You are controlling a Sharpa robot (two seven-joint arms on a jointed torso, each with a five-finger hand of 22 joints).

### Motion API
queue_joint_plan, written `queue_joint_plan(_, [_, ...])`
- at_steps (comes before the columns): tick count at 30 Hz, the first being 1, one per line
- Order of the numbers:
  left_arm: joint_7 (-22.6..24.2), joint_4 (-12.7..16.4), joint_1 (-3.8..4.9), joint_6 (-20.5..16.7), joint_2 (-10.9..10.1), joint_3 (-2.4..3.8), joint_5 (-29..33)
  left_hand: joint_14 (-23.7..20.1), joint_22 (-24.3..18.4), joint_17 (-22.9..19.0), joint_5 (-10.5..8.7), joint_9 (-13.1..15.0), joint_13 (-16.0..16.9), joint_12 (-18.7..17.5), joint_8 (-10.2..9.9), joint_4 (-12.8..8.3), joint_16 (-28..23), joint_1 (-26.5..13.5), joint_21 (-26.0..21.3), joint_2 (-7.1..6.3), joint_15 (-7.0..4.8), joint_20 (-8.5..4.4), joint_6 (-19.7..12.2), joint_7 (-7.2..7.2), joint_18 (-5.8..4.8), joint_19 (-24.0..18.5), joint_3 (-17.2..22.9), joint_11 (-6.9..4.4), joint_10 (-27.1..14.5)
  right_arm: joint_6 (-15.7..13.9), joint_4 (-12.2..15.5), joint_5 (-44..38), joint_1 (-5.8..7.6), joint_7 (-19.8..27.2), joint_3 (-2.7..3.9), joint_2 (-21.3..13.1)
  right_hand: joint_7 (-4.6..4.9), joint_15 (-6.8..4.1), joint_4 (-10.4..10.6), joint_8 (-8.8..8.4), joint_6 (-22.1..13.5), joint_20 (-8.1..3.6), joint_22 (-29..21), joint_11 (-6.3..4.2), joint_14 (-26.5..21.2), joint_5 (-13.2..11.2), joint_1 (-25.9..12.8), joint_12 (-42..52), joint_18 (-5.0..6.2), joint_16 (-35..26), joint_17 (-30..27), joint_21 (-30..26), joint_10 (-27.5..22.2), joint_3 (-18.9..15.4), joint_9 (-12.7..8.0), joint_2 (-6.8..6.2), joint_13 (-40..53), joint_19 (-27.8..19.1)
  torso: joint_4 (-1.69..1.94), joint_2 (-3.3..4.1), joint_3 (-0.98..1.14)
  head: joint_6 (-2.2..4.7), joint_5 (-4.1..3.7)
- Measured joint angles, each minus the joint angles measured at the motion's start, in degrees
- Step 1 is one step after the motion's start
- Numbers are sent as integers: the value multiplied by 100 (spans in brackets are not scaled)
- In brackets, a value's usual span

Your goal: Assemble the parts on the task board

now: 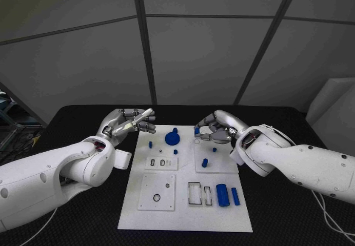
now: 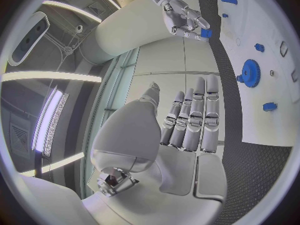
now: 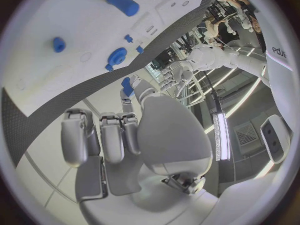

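The white task board [image 1: 185, 210] lies in the middle of the black table. My right hand [image 1: 216, 128] hovers over the board's far edge and pinches a small blue part [image 1: 197, 130] at its fingertips. The left wrist view shows that hand [image 2: 184, 17] with the same blue part [image 2: 205, 33], and the part [image 3: 127, 86] sits at the thumb tip in the right wrist view. My left hand [image 1: 132, 122] is raised beside the board's far left corner, its fingers [image 2: 197, 115] straight and holding nothing. A blue gear [image 1: 172, 137] stands on the board between the two hands.
Several small blue pegs [image 1: 205, 163] stand on the board's far half. A thick blue cylinder [image 1: 222, 195] and a thinner one [image 1: 235, 196] lie near the front right, beside rectangular slots [image 1: 195, 193]. A white plate with a round hole [image 1: 157, 192] sits at the front left.
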Motion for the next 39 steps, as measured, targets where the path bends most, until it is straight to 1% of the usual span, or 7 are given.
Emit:
queue_joint_plan(4, [-1,-37,8,0,6,0,13,0,0,0,0,0,0,0,0,0,0,0,0,0,0,0,0,0,0,0,0,0,0,33,-2,-190,6,-213,-43,399,8,0,0,-1,-10,0,0,0,0,-10,0,0,0,0,0,0,0,0,0,0,0,0,12,-21,-16,-43,68])
queue_joint_plan(8, [-1,-83,16,0,-2,0,35,0,0,-1,0,0,0,0,0,0,0,0,0,0,0,0,0,0,0,0,0,0,0,111,-48,-428,9,-400,-168,699,3,0,0,-30,-17,0,0,0,0,-10,-3,0,0,0,0,0,0,0,-4,2,0,0,27,-37,-31,-79,116])
queue_joint_plan(11, [-1,-120,28,-3,-8,1,53,0,0,-1,0,0,0,0,0,0,0,0,0,0,0,0,0,0,0,0,0,0,0,191,-101,-612,4,-535,-287,891,11,0,0,-33,-27,0,0,0,0,-11,-6,0,0,0,0,0,0,0,-3,5,0,0,31,-43,-37,-105,160])
queue_joint_plan(14, [-1,-145,31,-4,-8,2,71,0,0,-1,0,0,0,0,0,0,0,0,0,0,0,0,0,0,0,0,0,0,0,279,-151,-784,-11,-652,-358,1048,13,0,-8,-27,-32,0,0,0,0,-11,-14,0,0,0,0,0,0,8,-3,14,0,0,31,-44,-36,-127,201])
queue_joint_plan(17, [-1,-163,35,-4,-3,2,81,0,0,-1,0,0,0,0,0,0,0,0,0,0,0,0,0,0,0,0,0,0,0,358,-181,-940,-40,-761,-404,1178,18,0,-21,-26,-44,0,0,0,0,-12,-19,0,0,0,-1,0,0,21,-3,19,0,0,31,-44,-34,-149,227])
queue_joint_plan(25, [-1,-174,38,-4,7,2,98,0,0,-1,0,0,0,0,0,0,0,0,0,0,0,0,0,0,0,0,0,0,0,517,-256,-1282,-107,-961,-466,1359,23,0,-21,-21,-65,0,0,0,0,-30,-23,0,1,0,-1,0,0,21,-2,17,0,0,34,-42,-28,-185,265])
queue_joint_plan(39, [-1,-175,40,-4,16,2,111,0,0,-2,0,0,0,0,0,0,0,0,0,0,0,0,0,0,0,0,0,0,0,691,-305,-1579,-232,-1163,-483,1382,39,0,-37,-22,-57,0,0,1,0,-2,-46,0,0,0,-1,0,0,35,-2,-7,0,0,29,-37,-21,-260,268])
